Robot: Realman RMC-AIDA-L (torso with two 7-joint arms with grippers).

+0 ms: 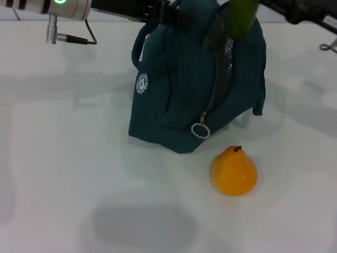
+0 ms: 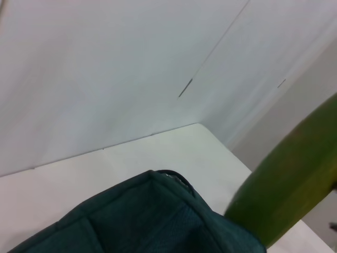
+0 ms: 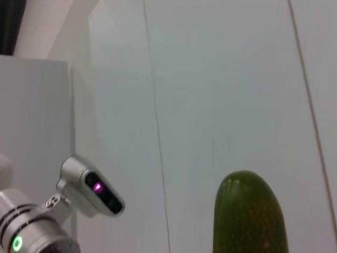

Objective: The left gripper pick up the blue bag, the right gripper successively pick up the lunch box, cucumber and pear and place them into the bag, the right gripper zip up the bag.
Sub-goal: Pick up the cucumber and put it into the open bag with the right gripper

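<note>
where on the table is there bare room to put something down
Bare table spreads left of the blue bag and along the near edge, left of the pear. A smaller patch lies right of the pear. It is crowded above the bag, where the cucumber stands in its opening.

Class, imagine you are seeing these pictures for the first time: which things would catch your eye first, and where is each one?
The blue bag stands out first, upright in the middle of the white table. The cucumber pokes end-down into its open top. The orange-yellow pear sits alone on the table just in front of the bag, near the ring zip pull.

Cucumber (image 2: pixel 287 182) beside blue bag (image 2: pixel 147 219)
</note>
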